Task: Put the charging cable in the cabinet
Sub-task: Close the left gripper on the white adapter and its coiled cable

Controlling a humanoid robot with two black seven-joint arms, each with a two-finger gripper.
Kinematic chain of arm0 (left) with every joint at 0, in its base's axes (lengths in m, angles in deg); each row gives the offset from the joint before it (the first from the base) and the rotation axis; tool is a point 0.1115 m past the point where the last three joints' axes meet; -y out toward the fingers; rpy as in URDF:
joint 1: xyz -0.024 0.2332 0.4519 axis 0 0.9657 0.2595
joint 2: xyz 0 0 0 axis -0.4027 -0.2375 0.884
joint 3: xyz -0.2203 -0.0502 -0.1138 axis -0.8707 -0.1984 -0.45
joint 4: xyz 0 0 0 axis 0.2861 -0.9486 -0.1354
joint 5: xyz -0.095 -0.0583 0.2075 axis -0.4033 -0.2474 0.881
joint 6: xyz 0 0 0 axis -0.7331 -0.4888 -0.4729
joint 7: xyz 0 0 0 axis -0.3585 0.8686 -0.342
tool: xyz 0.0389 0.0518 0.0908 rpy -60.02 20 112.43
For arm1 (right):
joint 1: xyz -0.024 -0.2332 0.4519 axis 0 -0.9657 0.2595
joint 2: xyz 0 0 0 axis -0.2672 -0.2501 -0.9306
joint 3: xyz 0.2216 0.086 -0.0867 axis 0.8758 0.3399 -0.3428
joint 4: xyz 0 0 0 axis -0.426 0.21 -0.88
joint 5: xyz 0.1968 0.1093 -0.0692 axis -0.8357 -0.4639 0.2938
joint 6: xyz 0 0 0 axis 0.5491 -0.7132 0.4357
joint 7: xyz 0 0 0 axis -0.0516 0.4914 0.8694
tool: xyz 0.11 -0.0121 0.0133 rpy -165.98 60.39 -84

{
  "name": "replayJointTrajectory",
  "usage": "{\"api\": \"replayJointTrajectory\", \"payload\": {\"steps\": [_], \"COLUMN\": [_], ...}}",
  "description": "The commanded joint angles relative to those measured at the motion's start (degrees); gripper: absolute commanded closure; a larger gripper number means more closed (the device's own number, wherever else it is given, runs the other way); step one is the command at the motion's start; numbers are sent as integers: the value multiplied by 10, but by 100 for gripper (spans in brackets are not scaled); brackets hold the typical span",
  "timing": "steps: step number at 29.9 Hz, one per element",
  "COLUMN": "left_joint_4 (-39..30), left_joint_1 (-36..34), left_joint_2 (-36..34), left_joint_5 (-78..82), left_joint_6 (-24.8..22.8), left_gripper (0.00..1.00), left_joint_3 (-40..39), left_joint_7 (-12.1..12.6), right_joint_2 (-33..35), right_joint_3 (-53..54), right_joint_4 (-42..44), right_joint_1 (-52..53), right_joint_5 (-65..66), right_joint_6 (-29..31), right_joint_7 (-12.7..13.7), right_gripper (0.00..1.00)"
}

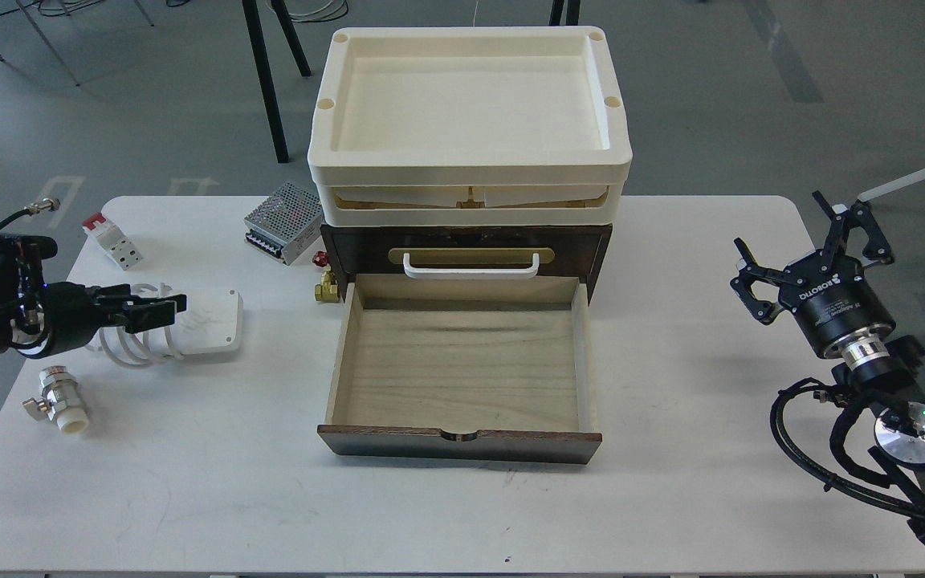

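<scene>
Drawer [462,377] of cabinet [466,249] pulled out toward us. Charging cable [189,325] on table [671,321] left of it; our left gripper [159,311] over cable, fingers near together, grip unclear. Our right gripper [812,249] spread, well apart. Cream trays [470,152] atop cabinet.

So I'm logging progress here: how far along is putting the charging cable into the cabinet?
Done: the cabinet's drawer is pulled out, with nothing in it. In hand: the left claw is at the charging cable, which lies on the table left of the cabinet; whether it grips is unclear. The right claw is open, off to the side. Left: lifting the cable into the drawer.
</scene>
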Motion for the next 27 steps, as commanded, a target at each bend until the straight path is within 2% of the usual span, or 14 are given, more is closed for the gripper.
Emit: {"api": "replayJointTrajectory", "payload": {"steps": [1,4,15,19,21,23,25,27], "left_joint_4": [45,72,97,112,112,112,112,112], "left_joint_1": [3,6,29,33,33,33,35,34], "left_joint_2": [27,44,74,82,84,82,82,82], "left_joint_5": [-10,-12,-10,-9,-10,-9,-8,-8], "left_joint_6": [11,20,67,71,72,78,93,106], "left_gripper": [3,3,6,26,40,55,76,84], "left_joint_3": [1,1,1,8,18,23,23,26], "left_joint_7": [0,0,0,0,0,0,0,0], "right_joint_2": [0,0,0,0,0,0,0,0], "right_joint_3": [0,0,0,0,1,1,1,0], "right_joint_4": [0,0,0,0,0,0,0,0], "right_joint_1": [0,0,0,0,0,0,0,0], "right_joint_5": [0,0,0,0,0,0,0,0], "right_joint_6": [0,0,-1,-1,-1,-1,-1,-1], "right_joint_7": [0,0,0,0,0,0,0,0], "right_gripper": [1,1,1,1,1,1,1,1]}}
